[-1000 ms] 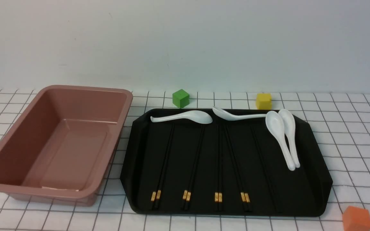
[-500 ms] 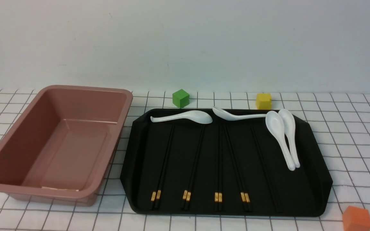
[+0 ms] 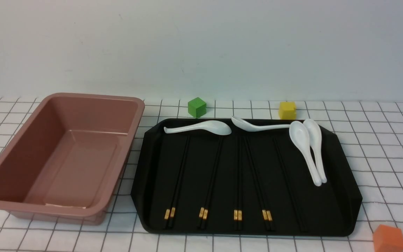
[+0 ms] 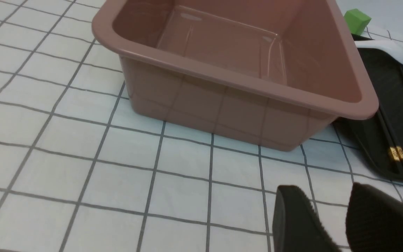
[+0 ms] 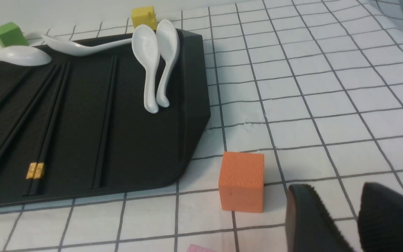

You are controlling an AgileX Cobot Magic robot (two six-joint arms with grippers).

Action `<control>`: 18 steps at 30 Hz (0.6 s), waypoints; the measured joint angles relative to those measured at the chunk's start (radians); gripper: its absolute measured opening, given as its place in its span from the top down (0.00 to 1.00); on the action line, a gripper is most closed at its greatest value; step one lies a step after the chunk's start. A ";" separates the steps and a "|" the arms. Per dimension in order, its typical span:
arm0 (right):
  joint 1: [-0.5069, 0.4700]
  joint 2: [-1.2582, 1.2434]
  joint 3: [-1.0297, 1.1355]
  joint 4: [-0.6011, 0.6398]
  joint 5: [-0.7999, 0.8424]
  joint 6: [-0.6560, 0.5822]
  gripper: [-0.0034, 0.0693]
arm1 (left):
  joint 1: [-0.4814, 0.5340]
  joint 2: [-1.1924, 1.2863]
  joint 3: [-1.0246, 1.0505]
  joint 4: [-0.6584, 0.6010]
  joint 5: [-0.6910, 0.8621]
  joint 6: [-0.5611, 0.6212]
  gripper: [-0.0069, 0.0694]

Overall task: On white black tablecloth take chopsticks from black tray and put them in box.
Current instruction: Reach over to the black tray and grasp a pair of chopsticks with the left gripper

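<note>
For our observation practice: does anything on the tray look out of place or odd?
Four pairs of chopsticks show gold bands; a fifth dark strip on the black tray shows none, and whether it is a stick is unclear.

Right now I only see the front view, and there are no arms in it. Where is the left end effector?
Observer: The left end effector hangs over the cloth, just short of the box, at its corner nearest the tray. It is open and holds nothing.
Operator: And the right one?
Observer: The right end effector is open too, over the cloth beside the orange cube, outside the tray.
Operator: Anything else I can't see?
Observer: A pink thing peeks in at the edge of the right wrist view, near that cube. Too little shows to name it.
</note>
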 joint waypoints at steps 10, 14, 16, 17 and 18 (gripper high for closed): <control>0.000 0.000 0.000 0.000 0.000 0.000 0.62 | 0.000 0.000 0.000 0.000 0.000 0.000 0.60; 0.000 0.000 0.000 0.000 0.000 0.000 0.62 | 0.000 0.000 0.000 -0.006 0.000 0.000 0.60; 0.000 0.000 0.000 0.000 0.000 0.000 0.62 | 0.000 0.000 0.000 -0.019 0.000 -0.006 0.60; 0.000 0.000 0.000 0.000 0.000 0.000 0.62 | 0.000 0.000 0.000 -0.043 0.000 -0.020 0.60; 0.000 0.000 0.000 0.000 0.000 0.000 0.62 | 0.000 0.000 0.000 -0.104 0.000 -0.057 0.60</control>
